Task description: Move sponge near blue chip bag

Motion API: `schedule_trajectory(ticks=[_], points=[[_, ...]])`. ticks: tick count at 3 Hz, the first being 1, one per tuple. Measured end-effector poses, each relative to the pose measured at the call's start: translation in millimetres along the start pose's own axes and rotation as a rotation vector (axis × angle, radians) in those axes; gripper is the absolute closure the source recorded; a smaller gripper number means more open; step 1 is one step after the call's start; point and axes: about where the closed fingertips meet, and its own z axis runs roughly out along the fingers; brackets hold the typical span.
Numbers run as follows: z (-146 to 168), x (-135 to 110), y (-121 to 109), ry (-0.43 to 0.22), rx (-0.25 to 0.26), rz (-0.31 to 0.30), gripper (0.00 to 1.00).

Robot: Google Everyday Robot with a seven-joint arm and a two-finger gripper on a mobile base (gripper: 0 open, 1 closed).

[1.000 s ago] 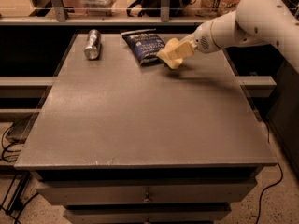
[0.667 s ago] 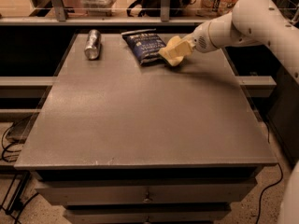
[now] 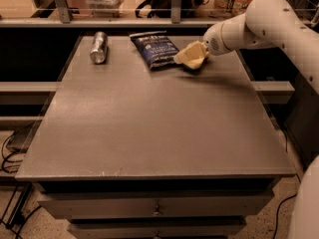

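The pale yellow gripper fingers are at the far side of the table, right beside the right edge of the dark blue chip bag (image 3: 154,49), which lies flat with white lettering. My gripper (image 3: 198,53) reaches in from the right on the white arm and is open, low over the tabletop with a small shadow beneath. The fingers are in plain view.
A silver can (image 3: 99,47) lies on its side at the far left of the grey table (image 3: 149,128). A shelf rail with clutter runs behind the table. My white arm (image 3: 269,19) spans the upper right. Cables lie on the floor at left.
The arm's upper part has shifted slightly left. The gripper has stayed almost in place next to the bag.
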Motion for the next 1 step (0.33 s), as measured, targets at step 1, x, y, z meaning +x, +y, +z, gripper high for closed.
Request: schedule_trajectory(ticks=[1], points=[[0.1, 0.0, 0.1, 0.000, 0.000, 0.000, 0.00]])
